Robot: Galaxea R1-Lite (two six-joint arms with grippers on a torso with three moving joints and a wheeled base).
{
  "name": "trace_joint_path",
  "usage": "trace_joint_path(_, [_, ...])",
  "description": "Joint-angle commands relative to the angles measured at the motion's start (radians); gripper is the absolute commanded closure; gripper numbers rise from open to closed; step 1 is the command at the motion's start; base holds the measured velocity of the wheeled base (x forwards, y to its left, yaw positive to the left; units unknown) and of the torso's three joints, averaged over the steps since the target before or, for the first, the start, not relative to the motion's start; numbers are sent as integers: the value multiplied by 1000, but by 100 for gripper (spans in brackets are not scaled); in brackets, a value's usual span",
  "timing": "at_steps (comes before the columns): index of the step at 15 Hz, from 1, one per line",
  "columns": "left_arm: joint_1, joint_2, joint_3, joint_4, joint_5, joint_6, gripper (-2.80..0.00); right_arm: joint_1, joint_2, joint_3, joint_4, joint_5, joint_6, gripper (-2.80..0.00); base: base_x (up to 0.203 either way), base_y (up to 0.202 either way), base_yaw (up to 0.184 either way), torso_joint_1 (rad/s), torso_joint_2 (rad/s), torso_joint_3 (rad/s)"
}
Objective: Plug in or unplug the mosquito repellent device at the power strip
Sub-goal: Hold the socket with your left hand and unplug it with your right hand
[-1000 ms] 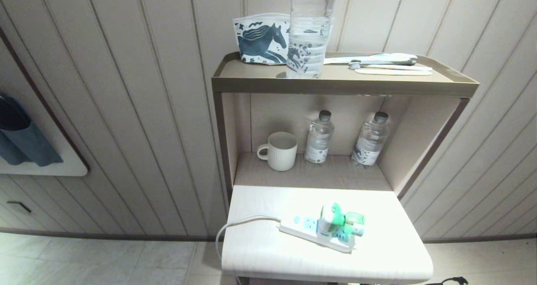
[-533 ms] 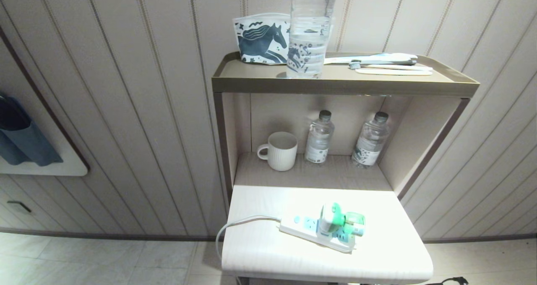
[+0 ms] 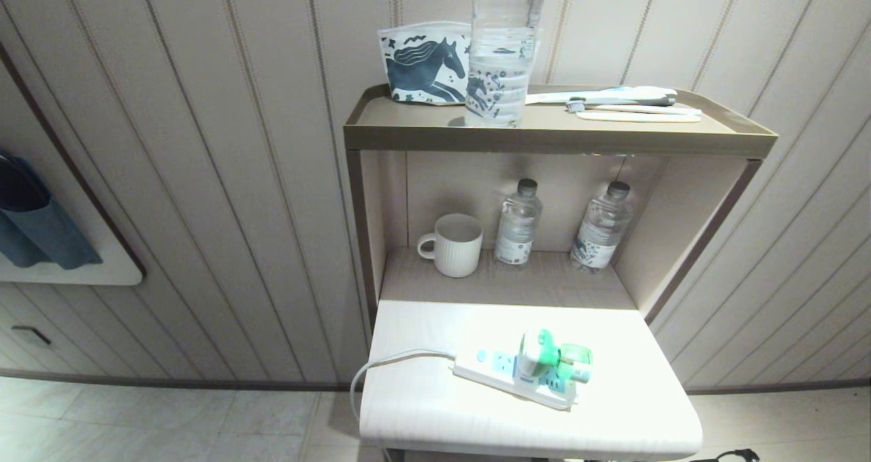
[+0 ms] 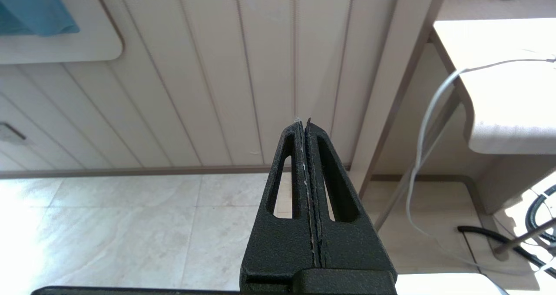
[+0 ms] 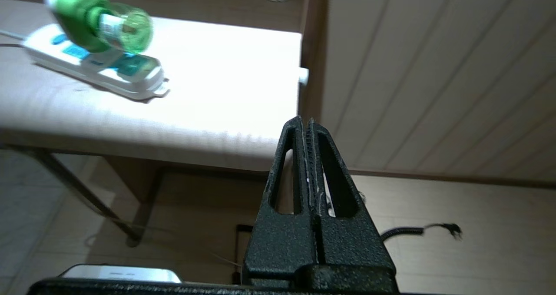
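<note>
Device: small mosquito repellent device [image 3: 542, 355], white rounded head with green centre and translucent green liquid bottle, plugged into the strip's middle socket, bottle lying level toward the strip's free end.
Strip: flat white power strip [image 3: 507, 375] with pale blue socket faces, lying slantwise on the white counter [image 3: 422, 407], nearer its front edge.
Cord: white cord [image 3: 381, 365] runs from the strip's end off the counter's left edge and hangs down.
Shelf behind: ribbed white mug [image 3: 453, 244] and two clear water bottles [image 3: 517, 222], upright, apart from each other.
Top shelf: large clear bottle [image 3: 502, 47] just in front of a horse-print pouch [image 3: 422, 64].
Right claw [image 5: 307, 123]: clenched, empty, below the counter's front edge, well apart from the device.
Left claw [image 4: 303, 123]: clenched, empty, low beside the counter, over the floor tiles.
</note>
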Motion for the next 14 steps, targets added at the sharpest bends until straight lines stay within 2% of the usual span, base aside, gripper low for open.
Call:
trace_joint_path(1, [0,0,0,1,-1,1,0,2,-29,5,7,1,10,0,0,0,0,0,0,0])
trace_joint_path(5, [0,1,0,1,-1,1,0,2,-34,17,-19,-1,15,0,0,0,0,0,0,0])
trace_joint_path(7, [0,2,0,1,-1,1,0,1,-34,54,-148,-1,13,0,0,0,0,0,0,0])
trace_joint_path(10, [0,1,0,1,-1,1,0,2,-34,61,-136,-21,59,0,0,0,0,0,0,0])
trace_joint_path(14, [0,2,0,1,-1,1,0,1,-35,61,-136,-19,69,0,0,0,0,0,0,0])
